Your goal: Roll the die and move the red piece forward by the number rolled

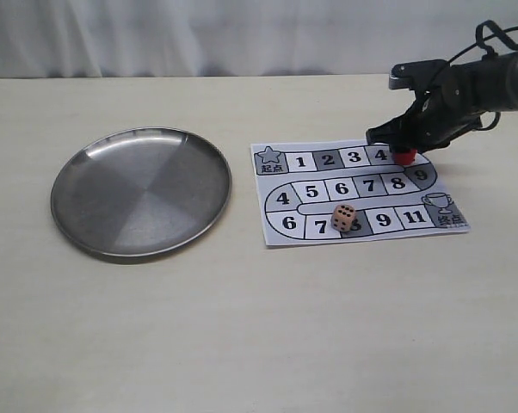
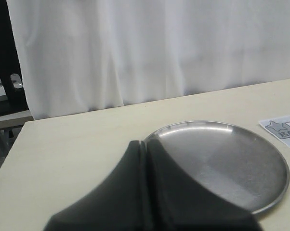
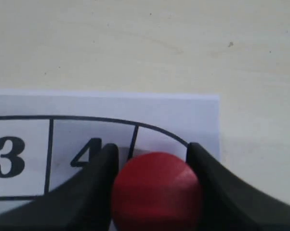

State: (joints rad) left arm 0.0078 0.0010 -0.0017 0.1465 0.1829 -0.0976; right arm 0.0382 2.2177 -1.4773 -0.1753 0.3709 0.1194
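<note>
Red piece (image 3: 157,190) in right tool (image 3: 151,150), seemingly beyond 4 (image 3: 89,155).

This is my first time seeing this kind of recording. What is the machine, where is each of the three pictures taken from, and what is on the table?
It is a robot with two arms, each ending in a two-fingered gripper. The wide picture comes from a camera off the arms. The other two come from cameras on the wrists, looking along the fingers. On the table lie a round metal plate and a paper game board with numbered squares. The die sits on the board's near row. The right gripper reaches over the far row, and its fingers appear closed on the red piece, just past square 4. The left gripper is shut and empty, and hangs by the plate.
</note>
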